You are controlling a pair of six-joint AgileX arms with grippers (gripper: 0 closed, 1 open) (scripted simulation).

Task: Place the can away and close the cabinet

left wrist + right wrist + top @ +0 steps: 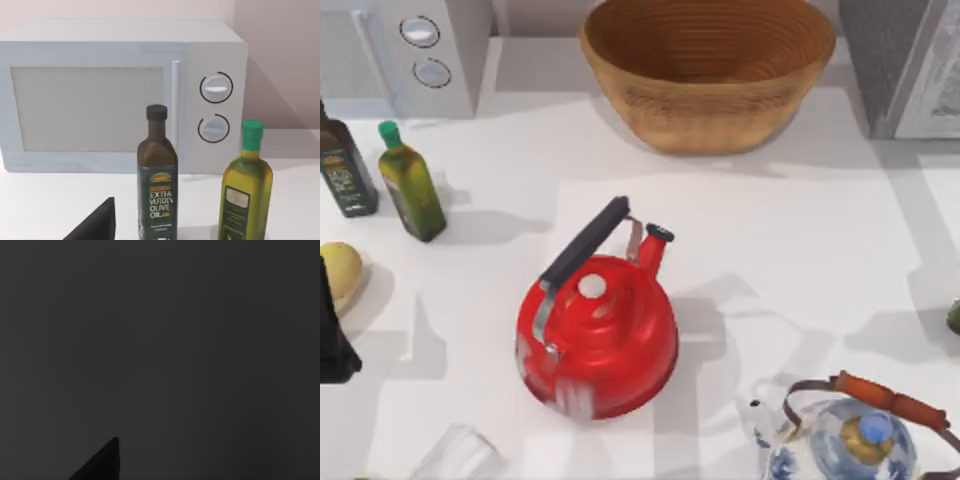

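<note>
Black left gripper [330, 335] hangs at the table's left edge, with the dark oil bottle [157, 175] just ahead of it and the microwave [100, 100] beyond. Whether it is released or clenched, and where the can lies, I cannot tell. The right wrist view is dark.

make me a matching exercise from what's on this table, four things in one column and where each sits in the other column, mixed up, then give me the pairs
Places follow the top view.

Things:
1. red kettle
2. woven basket
3. microwave
4. blue and white teapot

Places:
A. far left corner
B. near right corner
C. middle of the table
D. far edge, centre

Pairs: 1-C, 2-D, 3-A, 4-B
</note>
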